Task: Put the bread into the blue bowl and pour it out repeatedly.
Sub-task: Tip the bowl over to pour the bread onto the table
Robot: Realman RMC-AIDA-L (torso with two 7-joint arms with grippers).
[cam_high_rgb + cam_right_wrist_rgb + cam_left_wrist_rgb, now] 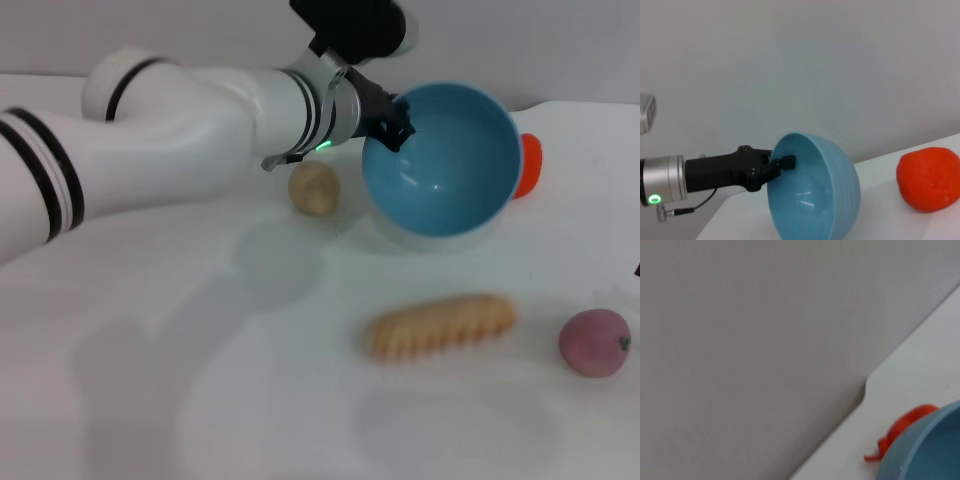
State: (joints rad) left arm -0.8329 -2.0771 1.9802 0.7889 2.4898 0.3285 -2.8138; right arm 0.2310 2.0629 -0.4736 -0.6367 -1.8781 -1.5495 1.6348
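My left gripper (pixel 393 124) is shut on the far-left rim of the blue bowl (pixel 450 165), one finger inside and one outside. The bowl is held above the table and tipped on its side, its empty hollow facing me. The right wrist view shows the same grip (pixel 779 163) on the tilted bowl (pixel 825 200). A part of the bowl's rim (pixel 935 450) shows in the left wrist view. The bread (pixel 441 325), ribbed side up, lies on the white table in front of the bowl, touching nothing. My right gripper does not show.
A small beige ball (pixel 314 187) sits left of the bowl under my left wrist. An orange toy fruit (pixel 529 165) (pixel 930 179) (pixel 905 426) rests behind the bowl on the right. A pink round fruit (pixel 595 342) lies right of the bread.
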